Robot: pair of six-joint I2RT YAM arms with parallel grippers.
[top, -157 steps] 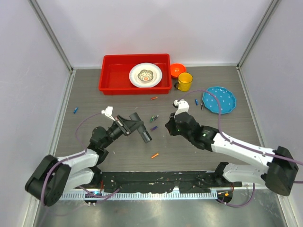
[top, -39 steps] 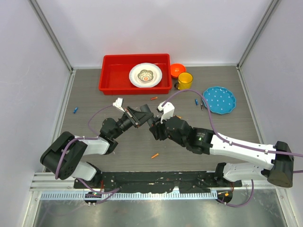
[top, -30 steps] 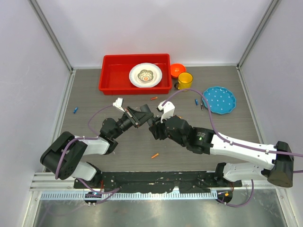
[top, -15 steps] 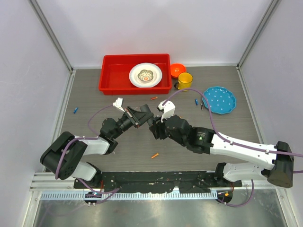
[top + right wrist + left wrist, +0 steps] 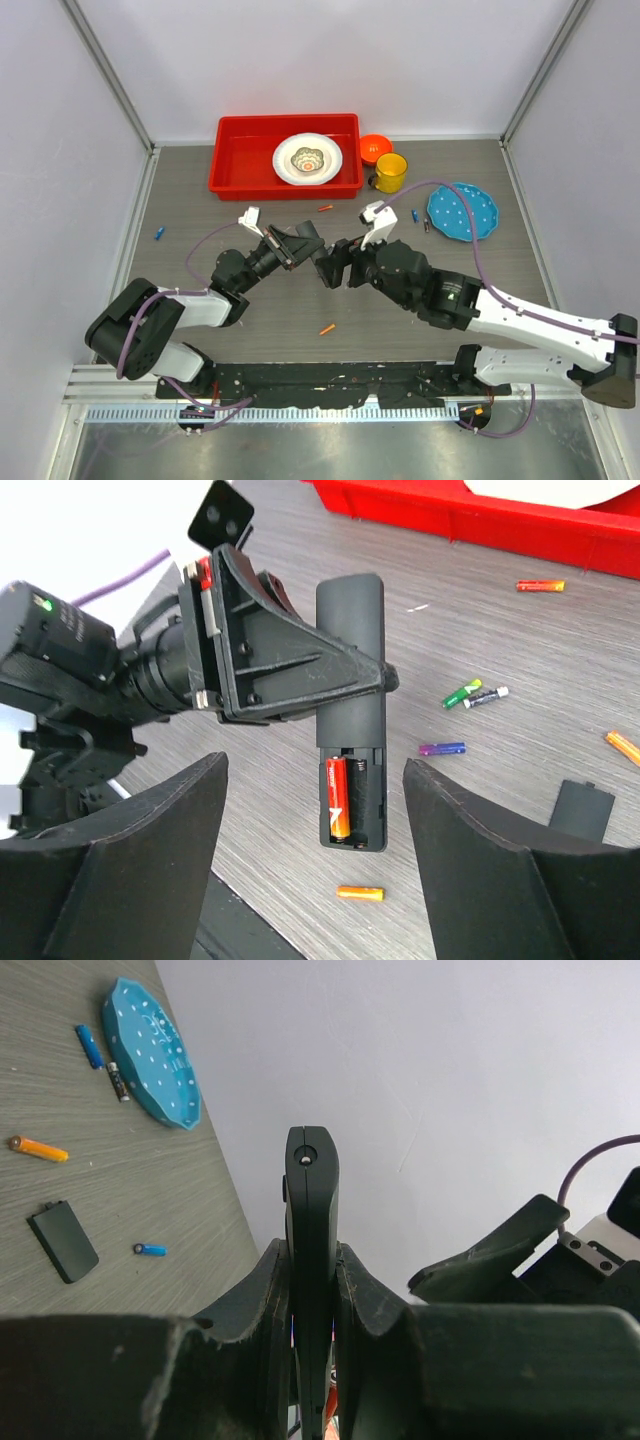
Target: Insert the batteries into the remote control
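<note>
My left gripper [image 5: 312,1260] is shut on the remote control [image 5: 311,1200], a slim black bar held above the table [image 5: 250,310]. In the right wrist view the remote control [image 5: 350,630] shows its open slot with one red-orange battery [image 5: 338,798] in the left bay; the right bay is dark. My right gripper [image 5: 315,768] stands open around the slot end, holding nothing and touching nothing. From above, my right gripper [image 5: 336,266] sits just right of my left gripper [image 5: 297,244]. An orange battery [image 5: 360,892] lies on the table below the remote.
The flat black cover [image 5: 582,807] lies right of the remote. Purple [image 5: 441,748] and green [image 5: 461,693] batteries lie beyond it. A red tray [image 5: 240,160], orange bowl [image 5: 375,148] and yellow cup [image 5: 390,172] stand at the back, a blue plate [image 5: 462,211] right.
My right gripper has opened and moved up. The red-orange battery now sits in the slot. The left arm has moved a little.
</note>
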